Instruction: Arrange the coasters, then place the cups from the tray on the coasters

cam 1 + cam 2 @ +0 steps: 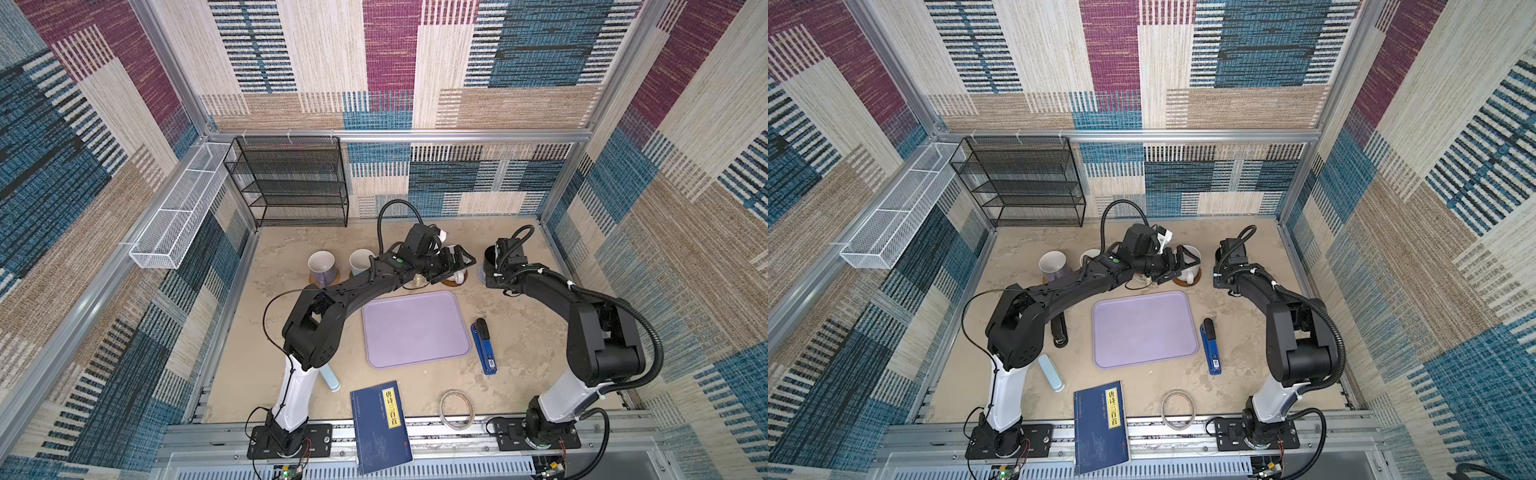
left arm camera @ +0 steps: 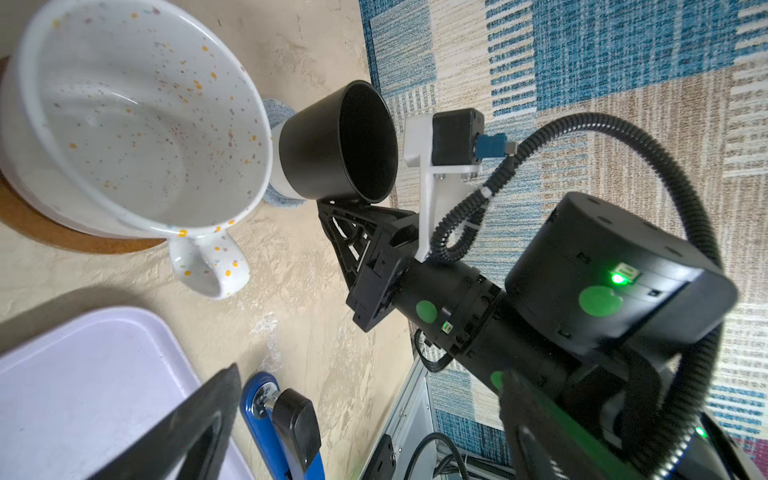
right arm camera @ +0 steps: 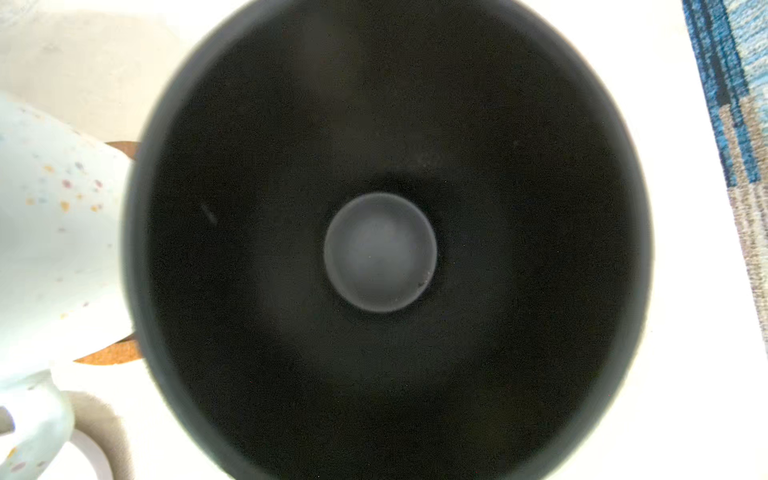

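Right hand point(image 2: 336, 208) clamped on black mug point(image 2: 332, 145), which stands on grey-blue coaster point(image 2: 278, 112). Left hand point(image 1: 461, 264) fingers apart, over speckled mug point(image 2: 137, 116) on brown coaster point(image 2: 41, 224). Tray point(image 1: 415, 328) mid-counter point(image 1: 519, 353).

Sandy surface point(image 1: 519, 332), lilac tray point(image 1: 415, 328) at centre, blue stapler point(image 1: 485, 349) at 3 o'clock, blue book point(image 1: 380, 428) at 6, tape ring point(image 1: 456, 409) at 5, pale blue case point(image 1: 1051, 372) at 8, black stapler point(image 1: 1060, 334) at 9, coasters point(image 1: 1179, 283) at 12, mesh rack point(image 1: 291, 183) at 11.
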Tool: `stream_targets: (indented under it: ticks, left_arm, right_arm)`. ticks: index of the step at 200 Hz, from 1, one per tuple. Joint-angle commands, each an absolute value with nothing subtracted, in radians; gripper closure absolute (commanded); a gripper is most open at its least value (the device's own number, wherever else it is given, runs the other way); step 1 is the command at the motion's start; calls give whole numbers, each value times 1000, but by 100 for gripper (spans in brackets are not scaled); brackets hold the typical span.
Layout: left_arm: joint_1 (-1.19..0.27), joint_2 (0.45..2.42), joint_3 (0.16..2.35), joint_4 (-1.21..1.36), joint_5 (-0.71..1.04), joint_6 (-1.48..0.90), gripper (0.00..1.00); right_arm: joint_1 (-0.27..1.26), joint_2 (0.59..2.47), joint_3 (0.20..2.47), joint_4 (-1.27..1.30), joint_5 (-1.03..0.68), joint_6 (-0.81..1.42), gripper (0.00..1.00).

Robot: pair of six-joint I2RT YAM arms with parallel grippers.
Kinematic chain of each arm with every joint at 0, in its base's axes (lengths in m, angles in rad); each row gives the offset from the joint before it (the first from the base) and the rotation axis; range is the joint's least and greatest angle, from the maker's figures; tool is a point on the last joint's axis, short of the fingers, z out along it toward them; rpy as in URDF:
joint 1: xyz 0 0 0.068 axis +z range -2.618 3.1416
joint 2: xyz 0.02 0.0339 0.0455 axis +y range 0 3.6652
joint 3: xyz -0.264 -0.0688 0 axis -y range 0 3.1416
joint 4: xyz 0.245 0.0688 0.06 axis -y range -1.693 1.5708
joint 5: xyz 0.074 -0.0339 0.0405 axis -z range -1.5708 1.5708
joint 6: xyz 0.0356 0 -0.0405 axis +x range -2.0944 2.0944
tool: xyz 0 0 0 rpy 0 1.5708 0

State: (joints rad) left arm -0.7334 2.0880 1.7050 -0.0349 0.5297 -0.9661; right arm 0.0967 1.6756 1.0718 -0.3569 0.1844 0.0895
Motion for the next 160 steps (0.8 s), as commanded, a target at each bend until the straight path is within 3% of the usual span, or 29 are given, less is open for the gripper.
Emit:
stream_targets:
  ticks: [1, 102, 144, 160]
  left_arm:
    - [-733, 2078, 1698, -26, 537, -944, 0]
    - [-733, 2057, 1665, -20, 538, -951, 0]
    - [-732, 2012, 1638, -46, 506, -939, 0]
    - [-732, 1999, 1635, -53, 507, -935, 1]
  right_arm:
    - [95, 1686, 1076, -269, 218, 73, 100]
    - [95, 1699, 1049, -244, 242, 75, 100]
    - [94, 1726, 1059, -261, 250, 79, 89]
    - [94, 1726, 1061, -260, 271, 87, 79]
